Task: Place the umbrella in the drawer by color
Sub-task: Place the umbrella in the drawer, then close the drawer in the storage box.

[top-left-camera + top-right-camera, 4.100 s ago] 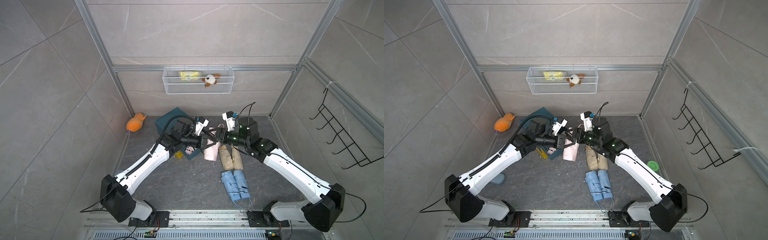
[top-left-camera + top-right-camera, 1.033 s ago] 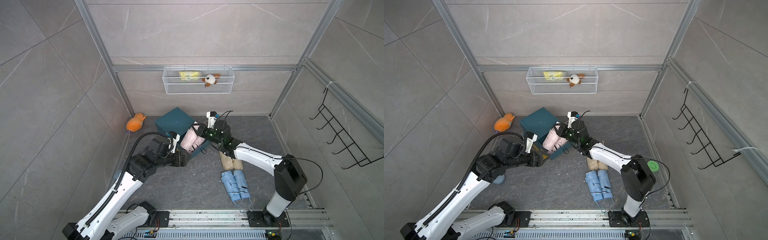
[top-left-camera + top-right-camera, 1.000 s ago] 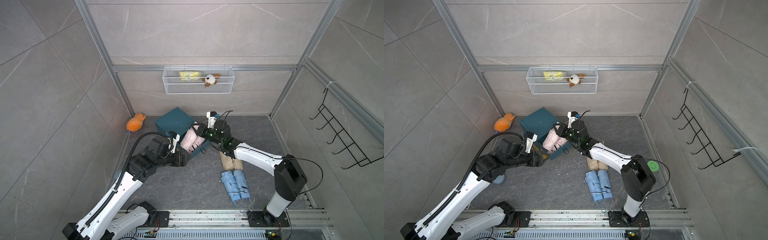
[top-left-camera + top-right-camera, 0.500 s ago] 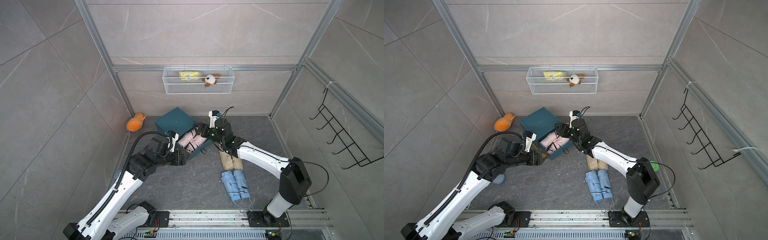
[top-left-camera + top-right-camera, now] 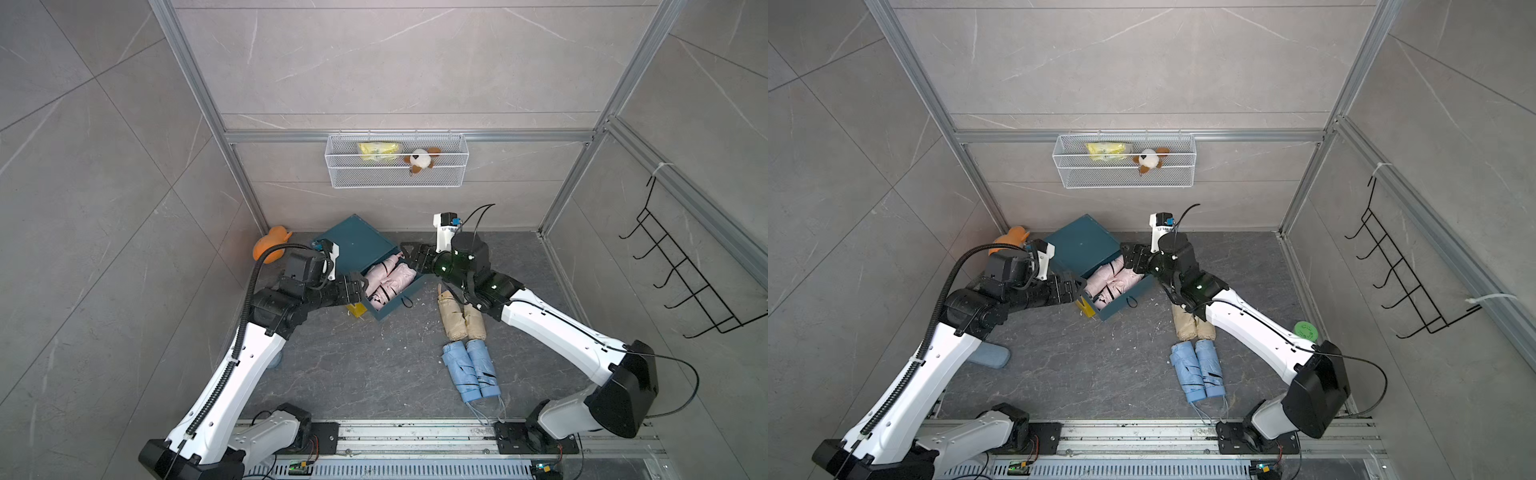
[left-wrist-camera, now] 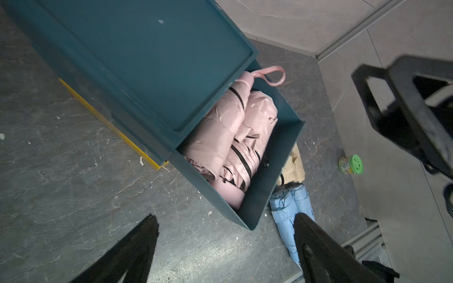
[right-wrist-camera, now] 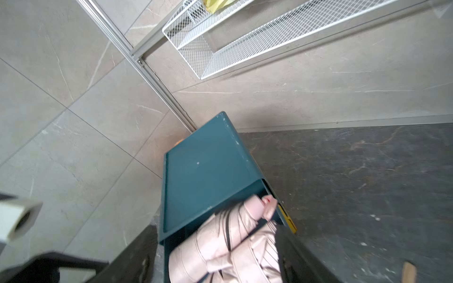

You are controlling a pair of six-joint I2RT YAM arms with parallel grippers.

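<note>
**Left gripper** (image 5: 360,288) (image 6: 225,216): jaws spread wide, nothing between them. It was level with the open drawer (image 5: 395,306), whose front corner lay just ahead of the fingertips; contact could not be told.

**Right gripper** (image 5: 409,259) (image 5: 1130,258): jaws likewise apart and empty. It hung over the drawer's far end, facing the left gripper across it.

**Pink umbrellas** (image 5: 388,278) (image 6: 230,137): two, folded, side by side inside the drawer. They lay between the two grippers and directly beneath the right one. One wrist strap (image 6: 272,76) looped over the drawer wall.

**Teal cabinet** (image 5: 357,243): beyond the left gripper, with the drawer pulled out of it. A yellow drawer edge (image 5: 355,309) showed at its base, just beside the left gripper.

**Beige umbrellas** (image 5: 459,316): a folded pair on the floor, under the right forearm and behind that gripper.

**Blue umbrellas** (image 5: 471,370): a folded pair touching the beige ones end to end, farther back toward the right arm's base.

**Orange toy** (image 5: 270,247): in the corner, behind the left wrist.

**Wire basket** (image 5: 397,178): on the wall, well beyond both grippers.
</note>
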